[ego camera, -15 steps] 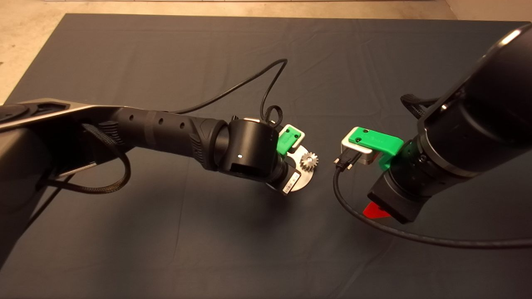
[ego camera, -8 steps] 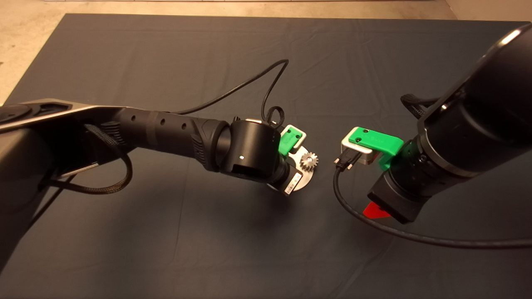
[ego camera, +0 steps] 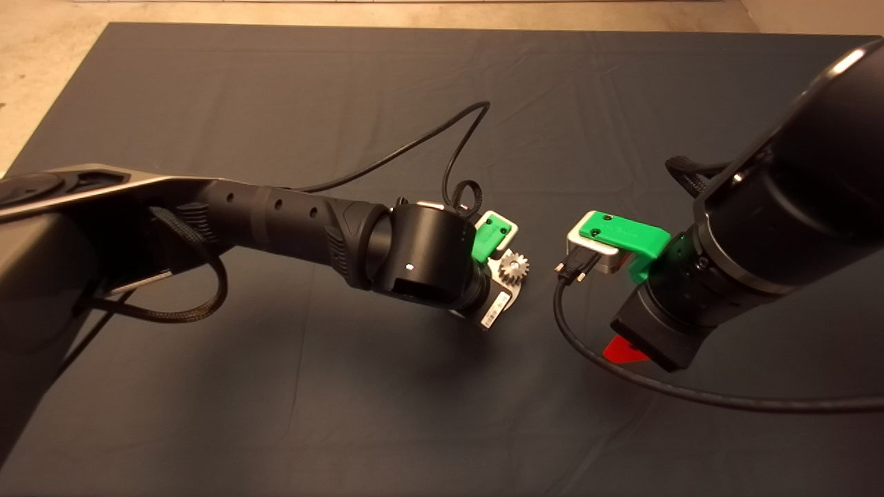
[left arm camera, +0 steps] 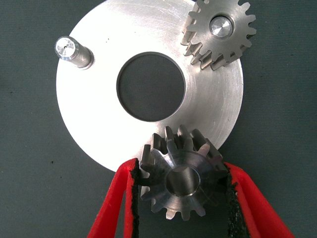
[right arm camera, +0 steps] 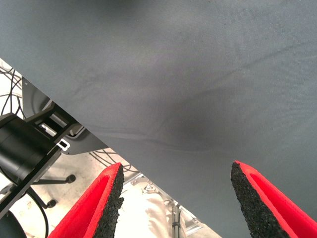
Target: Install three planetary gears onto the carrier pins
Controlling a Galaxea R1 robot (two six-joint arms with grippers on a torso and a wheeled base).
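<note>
Jaws of the left gripper (left arm camera: 181, 198) clamp a planetary gear (left arm camera: 182, 179) over the carrier plate (left arm camera: 99, 126) rim — seemingly aligning its bore; right gripper (right arm camera: 176, 198) spread, empty.

obstacle: dark-silver toothed gear (left arm camera: 220, 33) seated on one stud of flat round silver plate (left arm camera: 99, 114) | free: bare silver stud (left arm camera: 69, 49), nothing around it | left end effector (left arm camera: 182, 198) carries second gear (left arm camera: 181, 181) over plate edge | dark tabletop (ego camera: 345, 414) open

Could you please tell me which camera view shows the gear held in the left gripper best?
The left wrist view: the held gear fills the left gripper, teeth and bore clear, over the carrier plate. The head view hides it behind the wrist; the right wrist view shows no gear.
</note>
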